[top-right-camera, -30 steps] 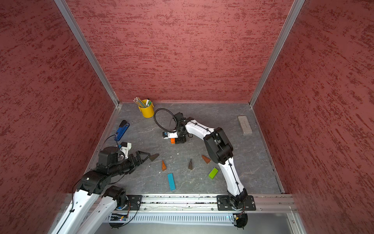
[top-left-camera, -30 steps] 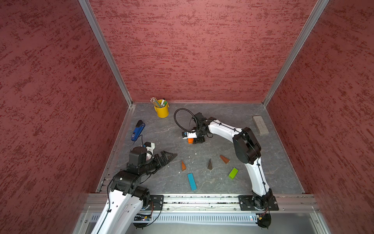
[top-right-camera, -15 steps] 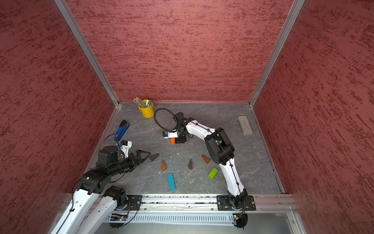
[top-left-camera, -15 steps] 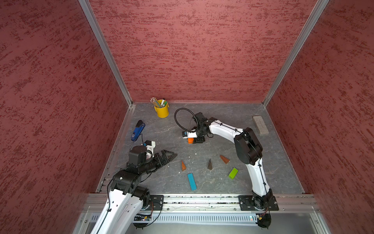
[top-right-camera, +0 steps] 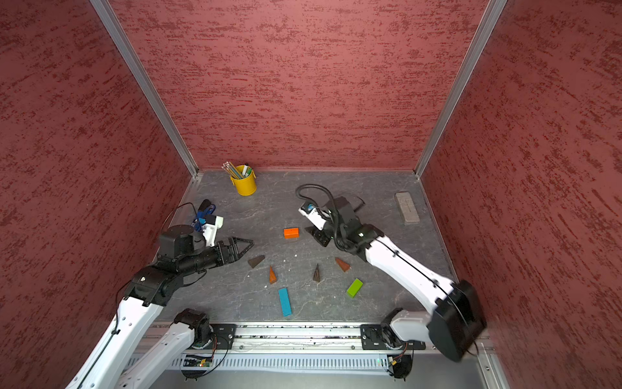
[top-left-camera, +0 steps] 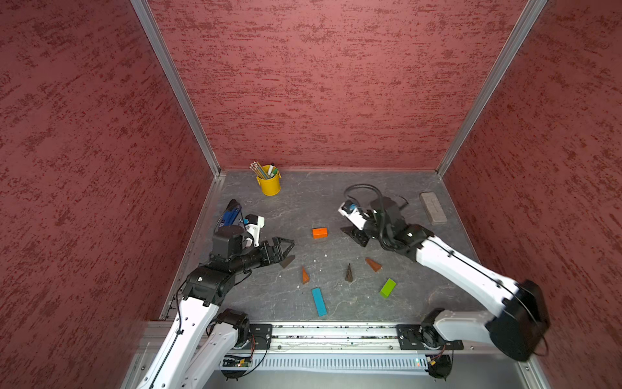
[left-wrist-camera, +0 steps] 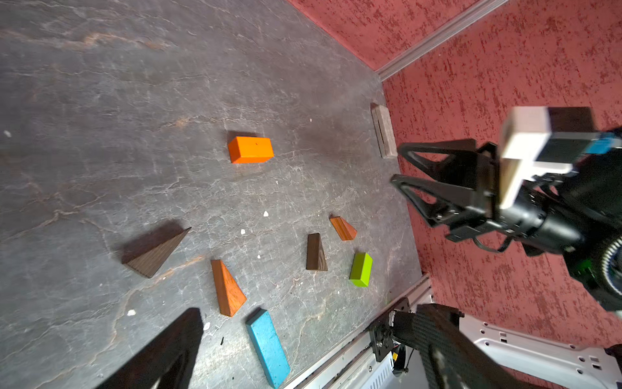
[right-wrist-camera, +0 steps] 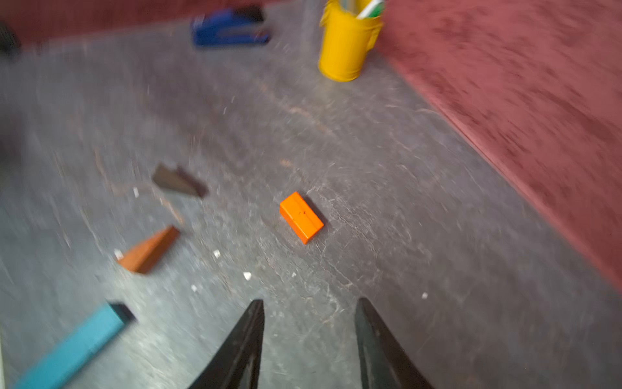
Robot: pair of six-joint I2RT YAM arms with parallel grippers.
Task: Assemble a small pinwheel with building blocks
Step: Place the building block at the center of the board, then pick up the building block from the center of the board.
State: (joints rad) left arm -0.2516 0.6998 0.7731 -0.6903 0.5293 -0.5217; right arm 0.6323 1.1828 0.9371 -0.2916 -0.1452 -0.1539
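The floor is a dark grey slate-looking slab with pale veins and a few white crumbs scattered on it. It's boxed in on three sides by rough red walls, with aluminium strips up the corners. A metal rail runs along the front, and both arms are mounted on it.

Clutter-wise, there's a yellow cup of pencils near the back left corner and a grey eraser by the right wall. A blue stapler sits by the left wall, half hidden behind the left wrist in both top views.

Nothing's joined up, every piece lies on its own. The orange block is mid-floor. Nearer the rail there's a row: left dark wedge, orange-brown wedge, middle dark wedge, reddish wedge. The blue bar and green block are closest to the front.

The left gripper hovers well up with its jaws wide apart and empty, tip just beside the left dark wedge. The right gripper has its jaws partly apart with nothing between them. It's just right of the orange block, not touching. The right wrist view is pretty blurry.
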